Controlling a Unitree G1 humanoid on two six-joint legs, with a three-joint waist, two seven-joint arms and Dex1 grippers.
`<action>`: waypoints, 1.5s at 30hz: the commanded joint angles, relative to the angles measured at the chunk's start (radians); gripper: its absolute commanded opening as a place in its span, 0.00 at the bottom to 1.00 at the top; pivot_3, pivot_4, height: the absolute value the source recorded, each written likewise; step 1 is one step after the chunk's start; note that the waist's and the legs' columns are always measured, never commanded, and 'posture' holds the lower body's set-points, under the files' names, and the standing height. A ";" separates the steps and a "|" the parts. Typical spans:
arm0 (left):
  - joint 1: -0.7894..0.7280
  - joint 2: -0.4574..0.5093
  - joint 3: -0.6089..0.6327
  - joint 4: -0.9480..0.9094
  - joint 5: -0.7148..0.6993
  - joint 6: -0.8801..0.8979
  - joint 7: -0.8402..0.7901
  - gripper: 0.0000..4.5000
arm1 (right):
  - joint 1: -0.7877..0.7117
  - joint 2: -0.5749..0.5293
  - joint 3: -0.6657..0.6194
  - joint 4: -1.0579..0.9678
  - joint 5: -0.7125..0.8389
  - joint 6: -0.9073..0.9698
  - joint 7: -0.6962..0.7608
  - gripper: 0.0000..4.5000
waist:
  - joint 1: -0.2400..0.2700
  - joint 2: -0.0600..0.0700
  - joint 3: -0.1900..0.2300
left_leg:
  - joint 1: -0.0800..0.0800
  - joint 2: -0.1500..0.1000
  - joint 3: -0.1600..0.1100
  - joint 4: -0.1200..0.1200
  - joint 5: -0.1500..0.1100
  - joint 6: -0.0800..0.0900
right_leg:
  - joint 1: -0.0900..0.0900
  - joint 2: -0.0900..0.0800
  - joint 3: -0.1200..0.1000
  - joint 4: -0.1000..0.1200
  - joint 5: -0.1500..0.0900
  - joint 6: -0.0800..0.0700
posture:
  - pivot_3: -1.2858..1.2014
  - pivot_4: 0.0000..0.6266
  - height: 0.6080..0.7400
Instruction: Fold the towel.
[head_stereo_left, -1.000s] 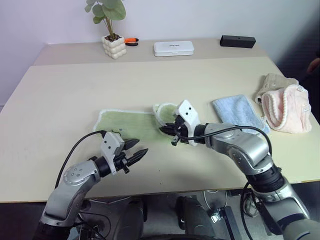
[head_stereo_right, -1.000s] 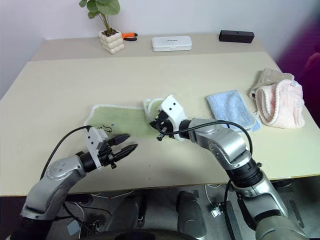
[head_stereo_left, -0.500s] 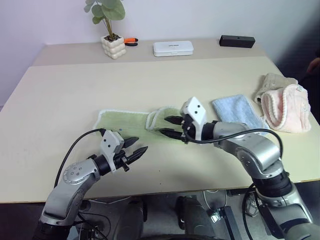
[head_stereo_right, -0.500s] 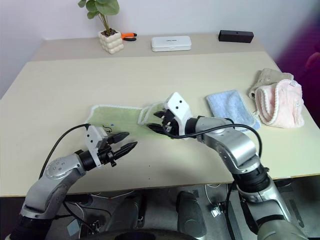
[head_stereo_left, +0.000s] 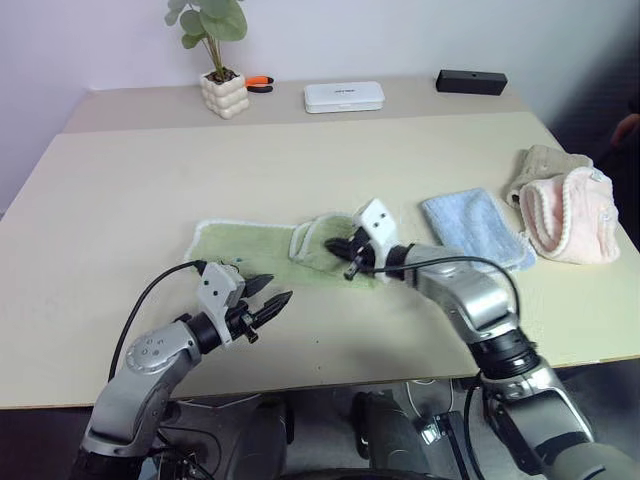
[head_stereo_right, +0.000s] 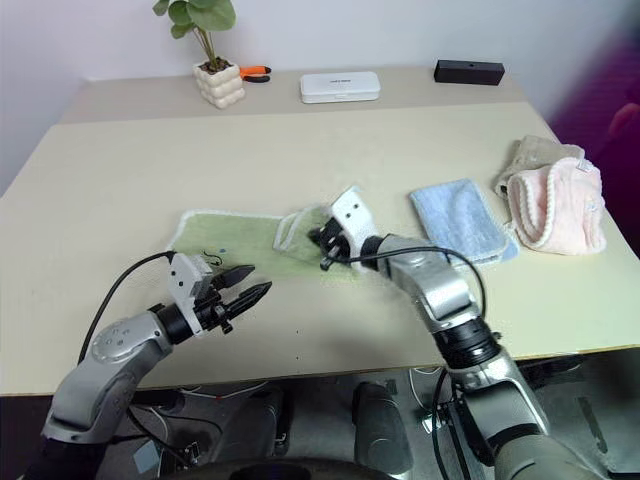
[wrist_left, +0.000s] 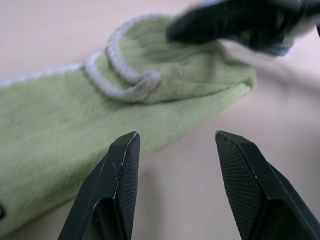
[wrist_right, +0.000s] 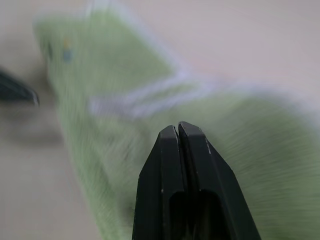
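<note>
tabletop (head_stereo_left: 150, 170) carries our towel (head_stereo_left: 250, 248), lying well back from the front edge | right end lapped over the middle, fold rumpled, left part still flat | right tool (head_stereo_left: 347, 246) clenched empty above the fold | left tool (head_stereo_left: 268, 304) parted, empty, beside the towel

The left arm is held low at the near left, bent at the elbow, with the forearm directed forward and toward the right. The left gripper (head_stereo_left: 262, 306) is carried just above the table (head_stereo_left: 120, 200), nearly level, and its two black fingers (wrist_left: 122, 170) are parted with a clear gap between them; nothing is held. The right arm is stretched forward from the near right, its forearm angled toward the left and slightly downward. The right gripper (head_stereo_left: 343, 247) is lowered onto the folded-over part of the towel (head_stereo_left: 250, 245), and its fingers (wrist_right: 176, 165) are pressed together with no gap seen between the tips. The two grippers are kept apart.
</note>
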 joint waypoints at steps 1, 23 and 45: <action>0.038 -0.004 0.048 -0.051 -0.009 -0.007 0.030 0.54 | 0.012 0.010 0.033 0.017 -0.053 -0.055 0.024 0.01 | 0.001 0.000 0.000 | 0.000 0.000 0.000 0.000 0.000 0.000 | 0.000 0.000 0.000 0.000 0.000 0.000 | 0.52 0.24 1.00; -0.210 -0.335 0.527 0.146 -0.657 0.454 0.824 1.00 | 0.037 -0.156 -0.012 -0.397 -0.048 -0.184 0.276 0.96 | 0.007 -0.002 -0.001 | 0.001 -0.001 -0.002 0.002 0.000 -0.001 | 0.002 0.000 -0.001 0.002 0.001 0.002 | 0.52 0.24 1.00; -0.310 -0.108 0.581 0.119 -0.678 0.280 0.682 0.00 | 0.163 -0.209 -0.043 -0.471 -0.102 -0.158 0.258 0.98 | 0.005 -0.004 0.000 | 0.000 -0.001 -0.002 0.000 0.001 -0.003 | 0.001 0.000 -0.001 0.000 0.000 -0.001 | 0.52 0.24 1.00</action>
